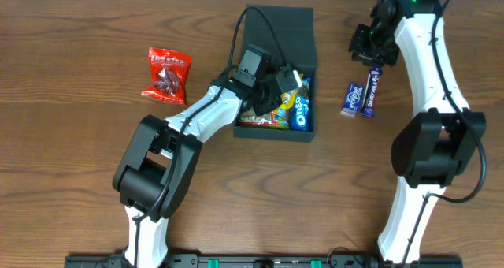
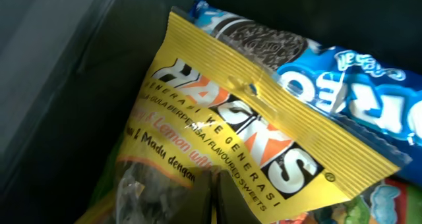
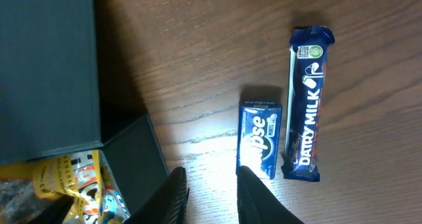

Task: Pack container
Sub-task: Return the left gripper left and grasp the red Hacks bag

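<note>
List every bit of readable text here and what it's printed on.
"HACKS", "Lemon", "FLAVOURED SWEETS": yellow packet
"OREO": blue packet
"DAIRY MILK": blue bar
"eclipse", partly under glare: blue box
Lettering on red packet: too blurred to read.

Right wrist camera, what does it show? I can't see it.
A blue Dairy Milk bar and a small blue Eclipse mints box lie side by side on the wooden table, just beyond the robot's open right hand. At left is the dark container, with a yellow packet inside.
</note>
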`<state>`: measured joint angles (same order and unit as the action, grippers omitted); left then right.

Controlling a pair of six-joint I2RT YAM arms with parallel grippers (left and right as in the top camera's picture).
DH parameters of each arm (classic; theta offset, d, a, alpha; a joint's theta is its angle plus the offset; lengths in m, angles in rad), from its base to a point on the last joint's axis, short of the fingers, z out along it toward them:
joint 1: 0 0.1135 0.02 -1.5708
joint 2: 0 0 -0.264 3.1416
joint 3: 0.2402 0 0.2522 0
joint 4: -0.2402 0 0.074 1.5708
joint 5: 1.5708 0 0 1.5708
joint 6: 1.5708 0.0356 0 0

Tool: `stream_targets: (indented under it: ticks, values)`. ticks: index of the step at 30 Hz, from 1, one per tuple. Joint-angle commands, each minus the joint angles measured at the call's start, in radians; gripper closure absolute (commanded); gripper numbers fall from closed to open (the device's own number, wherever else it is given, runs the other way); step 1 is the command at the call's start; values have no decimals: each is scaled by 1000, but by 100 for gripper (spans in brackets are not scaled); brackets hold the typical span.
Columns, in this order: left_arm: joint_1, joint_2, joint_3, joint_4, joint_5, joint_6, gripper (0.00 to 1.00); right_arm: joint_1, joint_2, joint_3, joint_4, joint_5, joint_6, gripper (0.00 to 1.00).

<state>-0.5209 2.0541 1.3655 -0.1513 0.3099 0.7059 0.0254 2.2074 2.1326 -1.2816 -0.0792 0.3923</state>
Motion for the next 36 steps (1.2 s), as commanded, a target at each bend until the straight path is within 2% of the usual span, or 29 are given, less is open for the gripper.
stream_targets:
  ticks: [1, 9, 13, 16, 20, 22, 28, 29, 30, 32, 33, 35, 36]
  values:
    - [13, 6, -1, 6, -66, -11, 94, 6, -29, 19, -1, -4, -16, 75]
    - [18, -81, 100, 22, -80, -11, 94, 6, -29, 19, 0, -4, -16, 75]
    - [32, -165, 120, 1, -259, -29, 94, 6, -29, 19, 0, -4, -16, 75]
    - [76, -212, 120, -34, -344, -123, 94, 6, -29, 19, 3, -4, -16, 75]
    - [225, -264, 120, -135, -346, -350, 94, 6, -29, 19, 7, -4, -16, 74]
    - [297, -265, 120, -179, -343, -414, 94, 6, -29, 19, 6, -5, -16, 73]
    - [467, -235, 115, -318, -283, -457, 94, 6, -29, 19, 7, -5, -14, 69]
    - [479, -227, 114, -333, -260, -460, 85, 6, -29, 19, 6, -5, -11, 68]
    - [490, -214, 114, -352, -246, -460, 60, 6, -29, 19, 6, -5, -10, 68]
    - [496, -178, 112, -377, -246, -459, 32, 6, -29, 19, 6, -8, -4, 67]
    - [496, -154, 109, -377, -248, -459, 22, 6, -29, 19, 6, -8, -4, 67]
    - [496, -116, 108, -377, -252, -459, 23, 6, -29, 19, 6, -8, -4, 66]
    - [496, -95, 108, -377, -256, -459, 27, 6, -29, 19, 6, -8, -4, 66]
